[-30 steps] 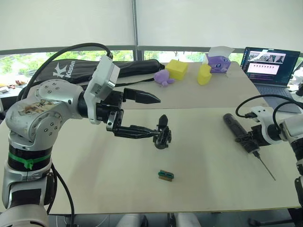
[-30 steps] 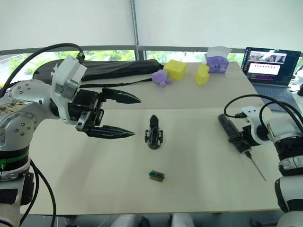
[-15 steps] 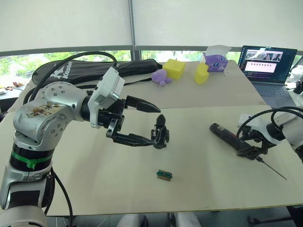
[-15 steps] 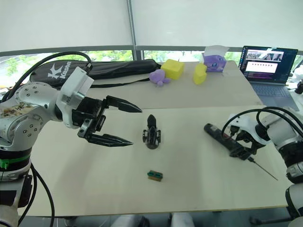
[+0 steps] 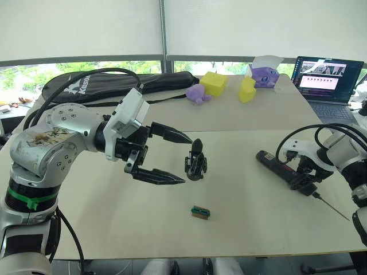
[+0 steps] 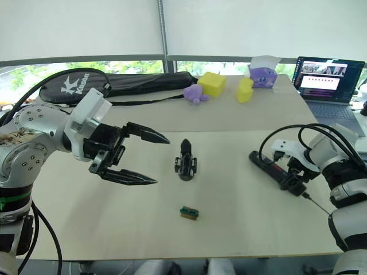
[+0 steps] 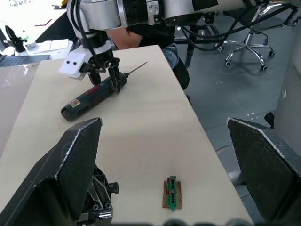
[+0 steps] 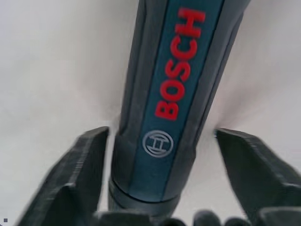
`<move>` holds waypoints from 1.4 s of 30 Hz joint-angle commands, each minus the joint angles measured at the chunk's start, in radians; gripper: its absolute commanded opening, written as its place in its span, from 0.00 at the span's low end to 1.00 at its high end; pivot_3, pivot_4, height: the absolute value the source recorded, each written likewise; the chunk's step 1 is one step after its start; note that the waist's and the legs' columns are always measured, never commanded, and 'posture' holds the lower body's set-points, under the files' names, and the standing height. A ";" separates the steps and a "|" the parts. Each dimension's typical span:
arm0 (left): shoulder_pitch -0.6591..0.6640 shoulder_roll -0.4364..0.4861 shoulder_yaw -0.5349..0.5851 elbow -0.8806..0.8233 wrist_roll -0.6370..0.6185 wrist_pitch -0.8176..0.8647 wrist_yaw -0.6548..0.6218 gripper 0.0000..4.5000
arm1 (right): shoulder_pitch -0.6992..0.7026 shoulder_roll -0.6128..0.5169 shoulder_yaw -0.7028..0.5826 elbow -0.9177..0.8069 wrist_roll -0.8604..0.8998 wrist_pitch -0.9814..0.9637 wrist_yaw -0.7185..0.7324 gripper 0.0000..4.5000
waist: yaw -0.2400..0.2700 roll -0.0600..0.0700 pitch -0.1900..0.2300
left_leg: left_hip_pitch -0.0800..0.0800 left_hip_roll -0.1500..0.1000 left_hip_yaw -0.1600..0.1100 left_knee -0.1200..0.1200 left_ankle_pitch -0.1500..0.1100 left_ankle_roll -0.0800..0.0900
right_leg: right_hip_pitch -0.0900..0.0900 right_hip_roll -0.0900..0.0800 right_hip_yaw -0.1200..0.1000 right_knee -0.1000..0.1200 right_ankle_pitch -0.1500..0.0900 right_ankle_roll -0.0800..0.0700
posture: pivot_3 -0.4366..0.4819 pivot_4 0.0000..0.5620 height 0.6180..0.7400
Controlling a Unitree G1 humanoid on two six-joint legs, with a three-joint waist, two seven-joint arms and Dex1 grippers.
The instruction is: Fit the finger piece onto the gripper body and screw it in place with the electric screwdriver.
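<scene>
Your right hand (image 6: 292, 182) straddles the screwdriver (image 6: 274, 169), fingers apart, probably not yet gripping; it's stiff and smooth, so clamp mid-barrel; left hand (image 5: 163, 156) gapes empty.

black gripper body (image 5: 195, 164) upright mid-table; electric screwdriver (image 5: 282, 168) lies flat at right, bit outward.

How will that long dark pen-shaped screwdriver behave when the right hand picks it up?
The long dark pen-shaped screwdriver looks rigid, so it likely won't flex. Its round barrel may roll or twist between the right hand's fingers. Gripped near the bit end, the tail could sag.
</scene>
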 commanded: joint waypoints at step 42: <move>0.372 -0.334 -0.279 0.579 0.563 -1.015 -0.140 1.00 | 1.033 0.508 -0.732 -1.601 1.006 -0.104 -0.695 0.44 | 0.018 0.001 0.001 | 0.002 -0.001 0.001 -0.001 -0.001 0.003 | 0.001 0.003 0.001 0.001 0.001 -0.001 | 0.48 0.27 1.00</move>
